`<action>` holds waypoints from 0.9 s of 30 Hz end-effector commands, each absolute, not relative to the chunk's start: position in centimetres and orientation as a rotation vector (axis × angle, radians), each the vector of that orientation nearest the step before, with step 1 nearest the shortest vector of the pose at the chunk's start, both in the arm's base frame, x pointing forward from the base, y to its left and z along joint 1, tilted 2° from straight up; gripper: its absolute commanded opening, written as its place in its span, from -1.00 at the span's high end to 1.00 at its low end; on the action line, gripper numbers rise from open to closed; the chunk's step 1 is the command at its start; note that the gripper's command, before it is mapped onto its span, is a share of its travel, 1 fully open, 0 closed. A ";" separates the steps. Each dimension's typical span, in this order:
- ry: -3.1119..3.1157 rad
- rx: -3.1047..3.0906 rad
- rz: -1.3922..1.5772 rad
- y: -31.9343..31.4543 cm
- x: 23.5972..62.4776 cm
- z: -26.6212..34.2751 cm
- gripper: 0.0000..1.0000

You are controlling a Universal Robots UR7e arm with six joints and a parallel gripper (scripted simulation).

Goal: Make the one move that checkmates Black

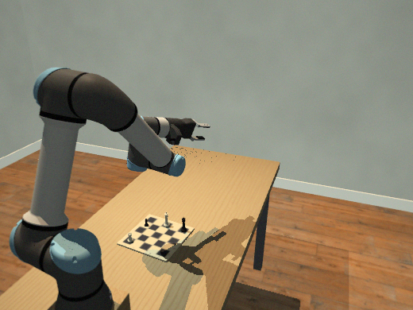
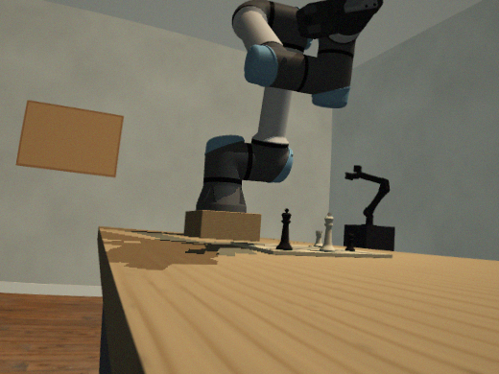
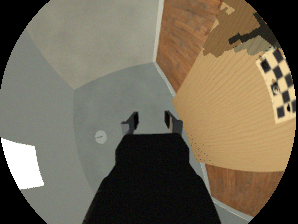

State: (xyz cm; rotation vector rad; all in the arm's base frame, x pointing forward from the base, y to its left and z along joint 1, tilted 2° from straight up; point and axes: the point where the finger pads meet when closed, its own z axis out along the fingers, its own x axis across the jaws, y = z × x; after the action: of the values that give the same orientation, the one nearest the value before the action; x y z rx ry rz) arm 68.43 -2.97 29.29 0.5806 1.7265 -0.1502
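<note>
A small chessboard (image 1: 156, 237) lies on the wooden table about midway across its width. On it stand a tall white piece (image 1: 166, 219) at the far edge, a tall black piece (image 1: 183, 225) to its right, a small black pawn (image 1: 146, 222) to its left, and a small white piece (image 1: 129, 238) at the near left. The same pieces show in the exterior view: the black tall piece (image 2: 285, 230), the white tall piece (image 2: 328, 233), the small white piece (image 2: 318, 238), the black pawn (image 2: 350, 242). My gripper (image 1: 202, 131) is open and empty, high above the far end of the table, pointing level, far from the board (image 3: 280, 86).
The arm's base stands on a brown block (image 2: 223, 225) at the table's near end. The arm's shadow falls over the board's right corner (image 1: 187, 250). The table's right edge (image 1: 254, 222) drops to the wooden floor. A brown panel (image 2: 70, 138) hangs on the wall.
</note>
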 end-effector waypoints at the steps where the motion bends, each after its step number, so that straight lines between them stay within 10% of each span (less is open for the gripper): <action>1: 1.774 0.626 -0.126 -3.3 68.4 28.6 -1.00; 27: 2.110 1.129 0.023 -4.9 62.2 22.0 -1.00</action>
State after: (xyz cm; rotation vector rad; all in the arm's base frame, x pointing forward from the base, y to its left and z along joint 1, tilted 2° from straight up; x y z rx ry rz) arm 63.70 -4.87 22.76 1.0397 2.0712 0.0060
